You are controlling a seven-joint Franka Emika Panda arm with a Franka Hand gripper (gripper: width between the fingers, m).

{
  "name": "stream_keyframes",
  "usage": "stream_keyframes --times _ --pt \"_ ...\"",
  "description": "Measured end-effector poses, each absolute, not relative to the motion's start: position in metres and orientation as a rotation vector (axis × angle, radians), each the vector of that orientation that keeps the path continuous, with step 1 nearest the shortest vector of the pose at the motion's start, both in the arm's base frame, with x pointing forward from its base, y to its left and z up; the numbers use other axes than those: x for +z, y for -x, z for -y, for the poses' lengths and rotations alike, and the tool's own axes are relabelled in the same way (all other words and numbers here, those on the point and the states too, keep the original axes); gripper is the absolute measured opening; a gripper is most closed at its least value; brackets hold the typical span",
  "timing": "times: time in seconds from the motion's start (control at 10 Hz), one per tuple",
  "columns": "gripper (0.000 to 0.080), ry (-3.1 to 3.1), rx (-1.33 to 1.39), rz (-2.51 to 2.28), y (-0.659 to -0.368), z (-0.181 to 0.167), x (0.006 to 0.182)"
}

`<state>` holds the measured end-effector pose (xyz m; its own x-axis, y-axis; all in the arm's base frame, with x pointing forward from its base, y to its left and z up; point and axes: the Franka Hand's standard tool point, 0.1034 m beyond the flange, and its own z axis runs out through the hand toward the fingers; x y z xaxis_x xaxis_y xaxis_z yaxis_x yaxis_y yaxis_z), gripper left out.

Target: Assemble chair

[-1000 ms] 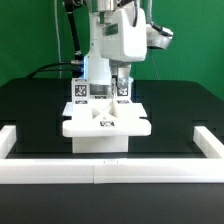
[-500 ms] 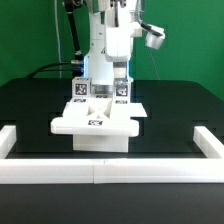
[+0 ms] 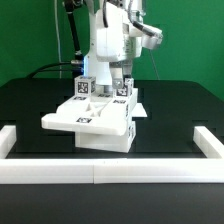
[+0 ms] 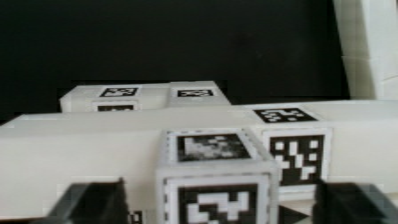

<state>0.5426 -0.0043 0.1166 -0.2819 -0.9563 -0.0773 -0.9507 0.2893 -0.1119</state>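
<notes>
Exterior view first, left to right: the white border rail (image 3: pixel 18 140) frames the black table (image 3: pixel 180 105), and in the middle sits the chair (image 3: pixel 90 120), a tagged slab skewed on blocky parts, with the gripper (image 3: pixel 122 82) low at its rear, fingertips lost among the tagged blocks so the spread cannot be told there. Wrist view: dark fingers (image 4: pixel 93 205) stand apart on either side of a tagged cube (image 4: pixel 217 180), cut off by the frame edge, and whether they touch it I cannot tell.
</notes>
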Motion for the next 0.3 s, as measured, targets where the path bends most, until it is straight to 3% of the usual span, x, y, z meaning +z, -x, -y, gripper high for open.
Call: stream_keyframes --times 0.1,0.3 --pt "0.06 1.801 -0.066 -2.414 -0.5426 0.0043 0.1166" --pt "0.0634 1.804 -0.066 -2.412 -0.5426 0.0043 0.1166"
